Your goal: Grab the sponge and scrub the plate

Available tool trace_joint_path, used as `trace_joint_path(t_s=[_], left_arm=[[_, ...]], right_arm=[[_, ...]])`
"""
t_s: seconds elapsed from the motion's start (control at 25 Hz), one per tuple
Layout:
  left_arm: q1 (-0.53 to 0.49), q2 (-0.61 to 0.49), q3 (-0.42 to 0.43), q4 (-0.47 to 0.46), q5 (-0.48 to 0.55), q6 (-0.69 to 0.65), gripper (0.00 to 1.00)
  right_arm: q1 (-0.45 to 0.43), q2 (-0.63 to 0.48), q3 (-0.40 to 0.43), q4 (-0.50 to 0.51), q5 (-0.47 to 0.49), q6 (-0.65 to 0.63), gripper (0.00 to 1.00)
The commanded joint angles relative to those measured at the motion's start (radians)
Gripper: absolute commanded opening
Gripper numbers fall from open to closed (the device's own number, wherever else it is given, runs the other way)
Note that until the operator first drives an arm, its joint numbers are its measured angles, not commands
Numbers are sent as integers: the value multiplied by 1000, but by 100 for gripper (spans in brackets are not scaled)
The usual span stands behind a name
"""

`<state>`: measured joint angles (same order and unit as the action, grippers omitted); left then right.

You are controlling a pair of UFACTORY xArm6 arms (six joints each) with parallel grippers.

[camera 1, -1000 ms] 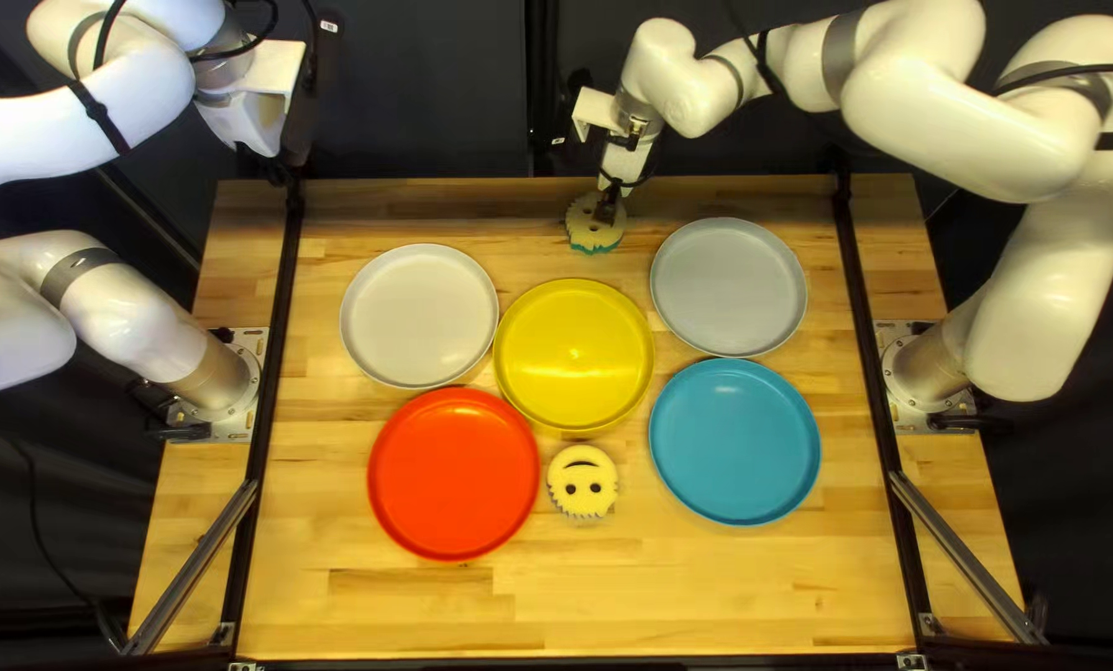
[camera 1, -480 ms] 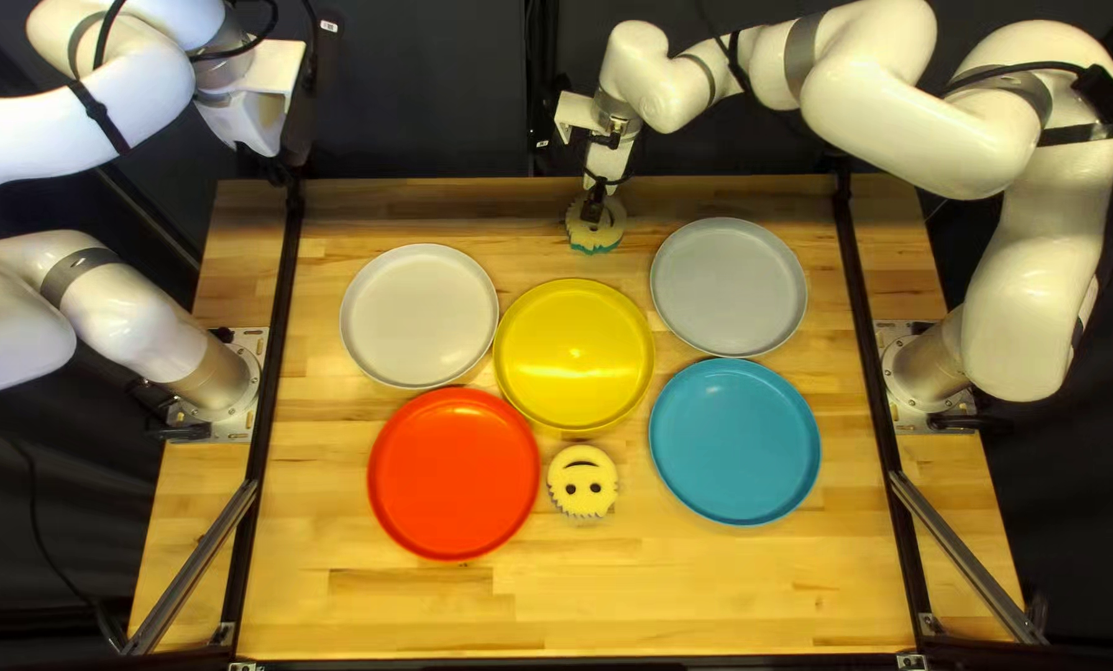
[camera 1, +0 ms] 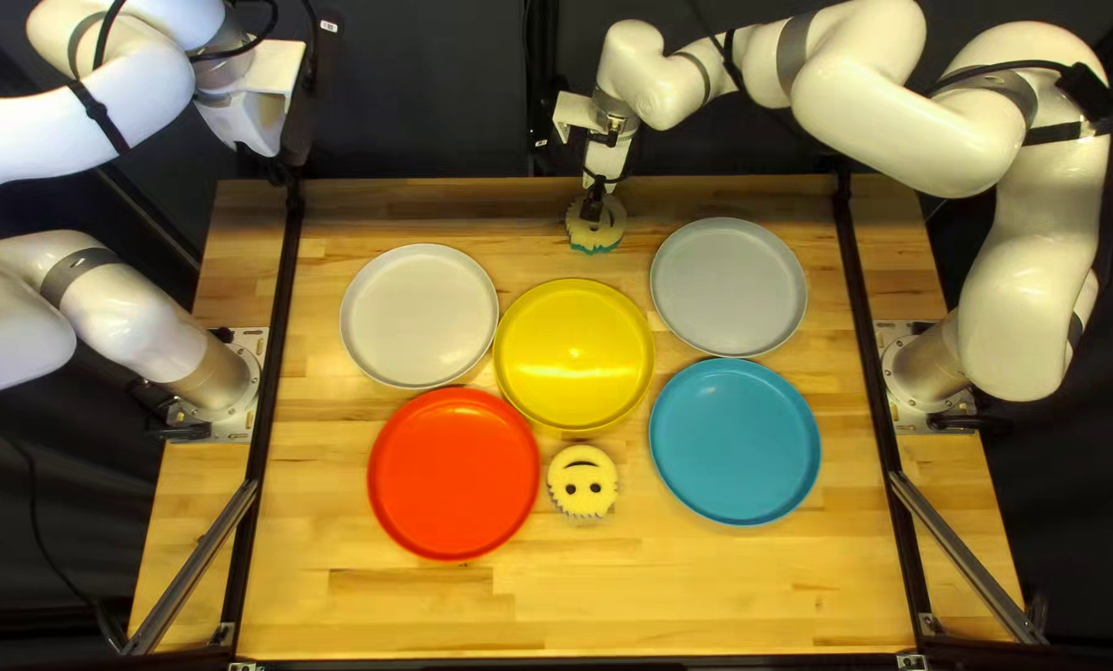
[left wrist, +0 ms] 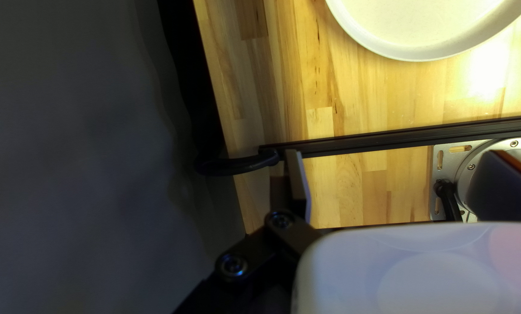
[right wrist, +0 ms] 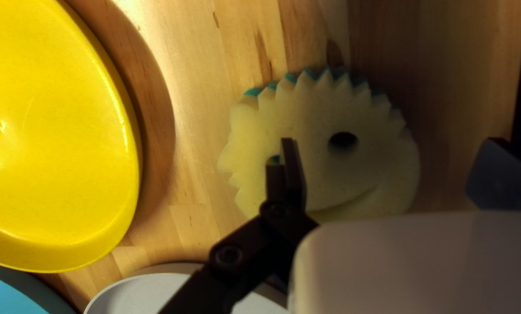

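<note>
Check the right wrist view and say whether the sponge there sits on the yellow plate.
No, the sponge lies on the table, with bare wood between it and the yellow plate.

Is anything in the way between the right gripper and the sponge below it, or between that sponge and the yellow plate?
Nothing visible. The right gripper is right at the sponge, and only a strip of table separates that from the yellow plate.

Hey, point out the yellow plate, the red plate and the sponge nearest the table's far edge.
Yellow plate (camera 1: pixel 575 354): top left view, middle.
Red plate (camera 1: pixel 454 474): top left view, middle.
Sponge (right wrist: pixel 317 146): right wrist view, surface between eyeholes.
</note>
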<state>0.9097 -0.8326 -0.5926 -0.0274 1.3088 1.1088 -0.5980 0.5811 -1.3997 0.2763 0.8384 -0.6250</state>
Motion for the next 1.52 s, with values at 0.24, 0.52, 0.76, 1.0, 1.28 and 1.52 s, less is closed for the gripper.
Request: trace_joint_path(t_s=[0.24, 0.52, 0.76, 1.0, 1.28, 1.52], left_arm=[[0, 0, 0, 0, 0, 0, 100], [0, 0, 0, 0, 0, 0, 100], [0, 0, 0, 0, 0, 0, 100], [0, 0, 0, 0, 0, 0, 100], [0, 0, 0, 0, 0, 0, 100], [0, 0, 0, 0, 0, 0, 100]], right_arm=[[-1, -7, 8, -8, 0, -1, 0], [-13, -75, 59, -15, 3, 1, 0], [12, -211, 180, -43, -6, 45, 0], [98, -318, 286, -70, -16, 129, 0], [221, -433, 407, -106, -53, 237, 0], [288, -542, 522, -159, -100, 268, 0]])
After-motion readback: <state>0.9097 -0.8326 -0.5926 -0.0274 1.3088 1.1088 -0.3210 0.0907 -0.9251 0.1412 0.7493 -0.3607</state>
